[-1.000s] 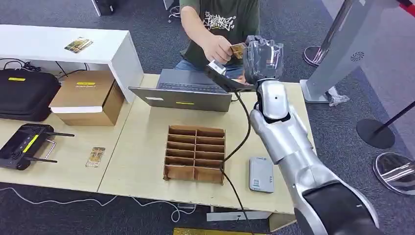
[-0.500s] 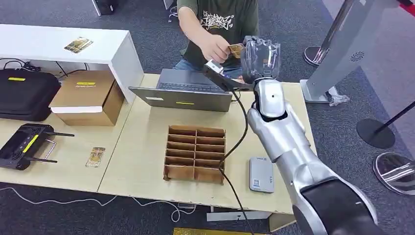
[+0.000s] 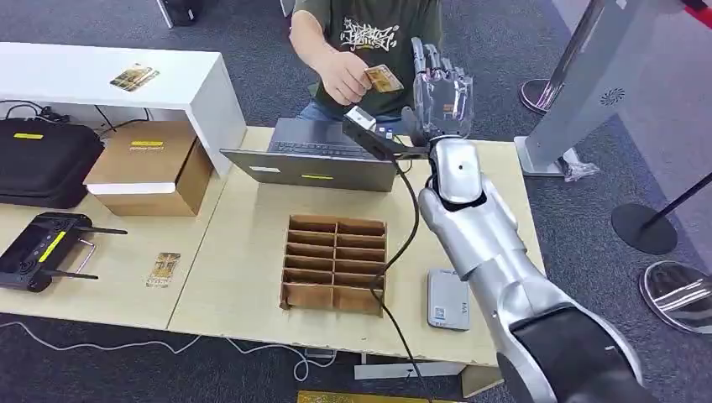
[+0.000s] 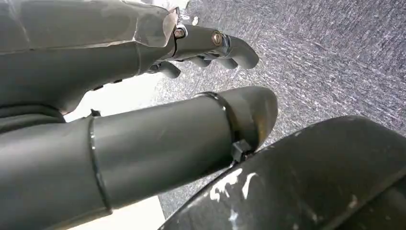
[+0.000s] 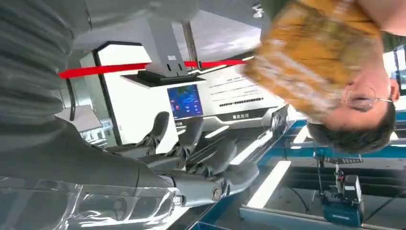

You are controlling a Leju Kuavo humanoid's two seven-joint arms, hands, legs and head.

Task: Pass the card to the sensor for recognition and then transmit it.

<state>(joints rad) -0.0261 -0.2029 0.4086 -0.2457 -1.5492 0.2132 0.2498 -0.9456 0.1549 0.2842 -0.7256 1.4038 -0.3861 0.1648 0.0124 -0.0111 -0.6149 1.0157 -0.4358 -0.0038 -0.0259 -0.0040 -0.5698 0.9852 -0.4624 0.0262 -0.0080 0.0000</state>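
Overhead, the right hand (image 3: 438, 92) is reaching up with fingers spread, holding nothing, while a person's hand (image 3: 340, 77) is holding the card (image 3: 383, 79) just beside it. Close behind that wrist, the card (image 5: 316, 57) is blurring past. Left hand (image 4: 143, 96) is hanging empty, fingers apart, over carpet. A laptop (image 3: 323, 155), divider box (image 3: 336, 262) and sensor (image 3: 447, 300) are sitting on the worktop (image 3: 243, 252).

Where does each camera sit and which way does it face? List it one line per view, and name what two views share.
Head view: high on the body, looking forward and down at the table; right arm and right hand rise toward a person holding the card.
Left wrist view: behind the left hand, looking down at grey carpet.
Right wrist view: behind the right hand, facing the person; blurred card close.
Shared: head and right wrist views both show the card, right hand and person.
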